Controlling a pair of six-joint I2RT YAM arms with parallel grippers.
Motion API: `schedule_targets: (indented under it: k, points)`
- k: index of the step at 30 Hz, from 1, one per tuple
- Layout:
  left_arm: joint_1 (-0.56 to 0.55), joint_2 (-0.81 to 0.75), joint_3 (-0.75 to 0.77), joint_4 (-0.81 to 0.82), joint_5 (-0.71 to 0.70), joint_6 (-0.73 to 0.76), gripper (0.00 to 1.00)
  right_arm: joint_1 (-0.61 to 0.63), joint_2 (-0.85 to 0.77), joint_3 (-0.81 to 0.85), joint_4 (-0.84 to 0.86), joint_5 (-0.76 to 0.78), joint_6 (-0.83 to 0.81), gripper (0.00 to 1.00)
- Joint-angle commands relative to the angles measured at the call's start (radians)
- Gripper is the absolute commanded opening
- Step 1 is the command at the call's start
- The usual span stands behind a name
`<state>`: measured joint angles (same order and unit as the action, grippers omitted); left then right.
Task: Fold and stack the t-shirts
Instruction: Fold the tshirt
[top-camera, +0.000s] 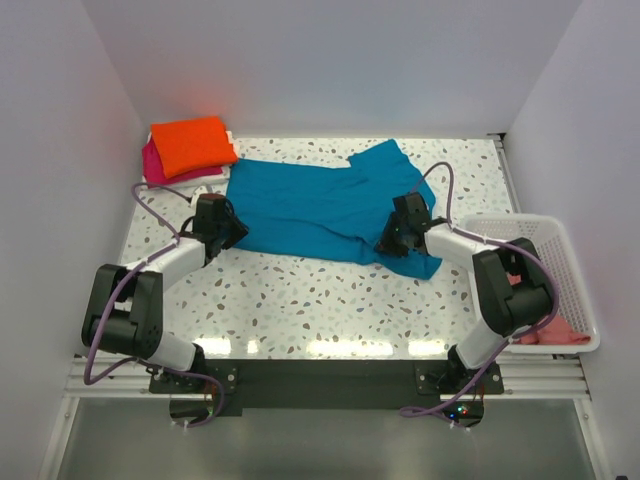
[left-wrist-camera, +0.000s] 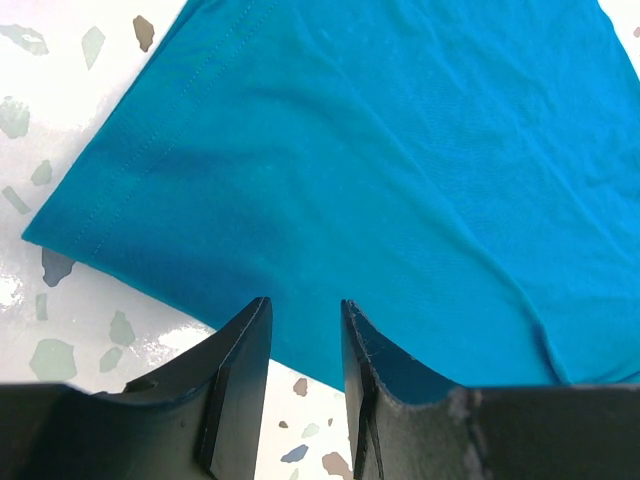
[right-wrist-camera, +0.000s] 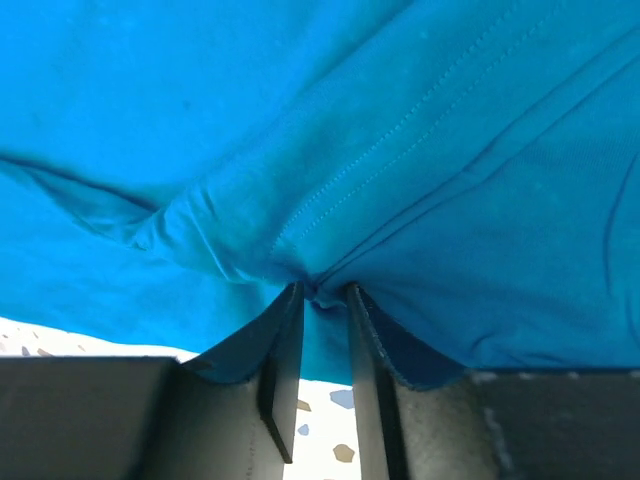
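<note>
The teal blue t-shirt (top-camera: 310, 205) lies spread flat across the middle back of the table. My left gripper (top-camera: 228, 232) is at its near left corner. In the left wrist view its jaws (left-wrist-camera: 305, 305) stand apart over the hem of the teal cloth (left-wrist-camera: 400, 150), with nothing pinched. My right gripper (top-camera: 388, 243) is at the shirt's near right part. In the right wrist view it (right-wrist-camera: 324, 290) is closing on a bunched fold of the teal cloth (right-wrist-camera: 300, 100), with creases running to the tips. The folded orange t-shirt (top-camera: 192, 145) lies on the magenta one (top-camera: 152, 165) at the back left.
A white mesh basket (top-camera: 575, 260) stands at the right edge and holds the salmon pink t-shirt (top-camera: 550, 332). White walls close the table in at the left, back and right. The speckled tabletop (top-camera: 320, 300) shows bare in front of the teal shirt.
</note>
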<state>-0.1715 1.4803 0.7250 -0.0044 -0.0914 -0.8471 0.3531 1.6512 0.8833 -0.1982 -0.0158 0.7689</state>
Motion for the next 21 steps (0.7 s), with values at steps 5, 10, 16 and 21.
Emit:
schedule_targets:
  k: [5, 10, 16, 21]
  points:
    - [-0.002, 0.000, 0.007, 0.037, -0.028, 0.000, 0.38, 0.006, 0.001, 0.068, 0.039, 0.017, 0.000, 0.26]
    - [0.000, 0.003, 0.010, 0.021, -0.039, 0.003, 0.38, 0.006, -0.059, -0.004, 0.003, 0.043, -0.023, 0.39]
    - [-0.002, 0.018, 0.013, 0.007, -0.048, -0.006, 0.38, 0.004, -0.117, -0.102, 0.020, 0.065, -0.017, 0.41]
    - [0.003, 0.051, 0.019, -0.043, -0.076, -0.027, 0.37, 0.006, -0.123, -0.109, 0.006, 0.079, -0.023, 0.40]
